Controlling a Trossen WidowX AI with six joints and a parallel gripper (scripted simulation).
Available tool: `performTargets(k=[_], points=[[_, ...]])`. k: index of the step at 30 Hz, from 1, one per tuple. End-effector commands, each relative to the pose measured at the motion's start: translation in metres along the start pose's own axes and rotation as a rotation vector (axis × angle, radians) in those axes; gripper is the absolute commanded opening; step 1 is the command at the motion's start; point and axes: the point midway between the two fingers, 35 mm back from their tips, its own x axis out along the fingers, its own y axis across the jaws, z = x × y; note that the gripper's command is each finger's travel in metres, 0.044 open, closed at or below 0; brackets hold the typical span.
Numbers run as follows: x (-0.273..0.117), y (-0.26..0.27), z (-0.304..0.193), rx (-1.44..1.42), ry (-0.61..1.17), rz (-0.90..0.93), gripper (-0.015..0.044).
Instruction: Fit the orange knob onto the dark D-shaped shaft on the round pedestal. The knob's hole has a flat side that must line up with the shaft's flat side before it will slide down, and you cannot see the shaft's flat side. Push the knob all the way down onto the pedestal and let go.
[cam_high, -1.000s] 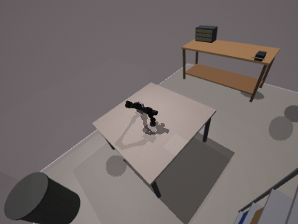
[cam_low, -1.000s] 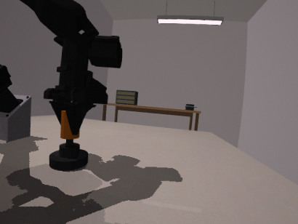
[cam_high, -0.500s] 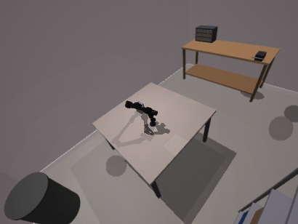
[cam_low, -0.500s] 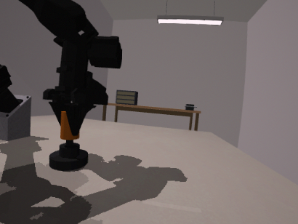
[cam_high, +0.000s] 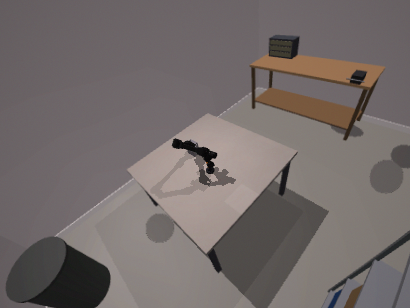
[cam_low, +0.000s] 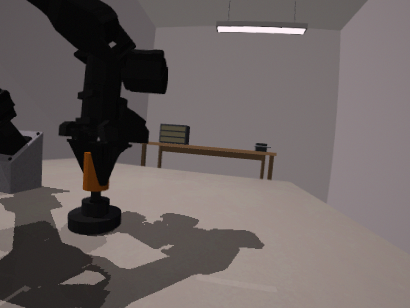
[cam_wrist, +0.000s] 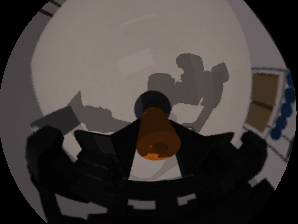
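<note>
The orange knob (cam_low: 88, 174) (cam_wrist: 158, 136) is upright between the fingers of my gripper (cam_low: 97, 176) (cam_wrist: 154, 121), which is shut on it. The round dark pedestal (cam_low: 80, 221) (cam_wrist: 142, 101) stands on the table, directly below the knob. A short length of dark shaft (cam_low: 95, 195) shows between the knob's lower rim and the pedestal's raised collar, so the knob is not down on the pedestal. Whether the shaft's tip is inside the hole or only touches its rim is hidden. The flat sides are hidden too. In the top view the pedestal (cam_high: 210, 170) is small, under the arm.
The table (cam_high: 165, 175) carries the arm and its shadows. A grey box-shaped block (cam_low: 31, 167) stands at the left in the exterior view, beside another dark part of the arm. A wooden workbench (cam_high: 320, 68) with a drawer unit (cam_high: 281, 48) stands farther back. A dark bin (cam_high: 80, 280) stands on the floor.
</note>
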Motion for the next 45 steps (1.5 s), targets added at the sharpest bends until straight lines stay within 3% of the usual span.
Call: performTargets(k=[1,8,45], points=[[-0.0024,-0.0012,0.0002,-0.021,-0.001,-0.003,0.0000],[-0.0003,-0.0014,0.0000,-0.205,-0.001,-0.003,0.0000],[-0.0024,-0.0015,0.0001,-0.282,0.000,-0.003,0.0000]])
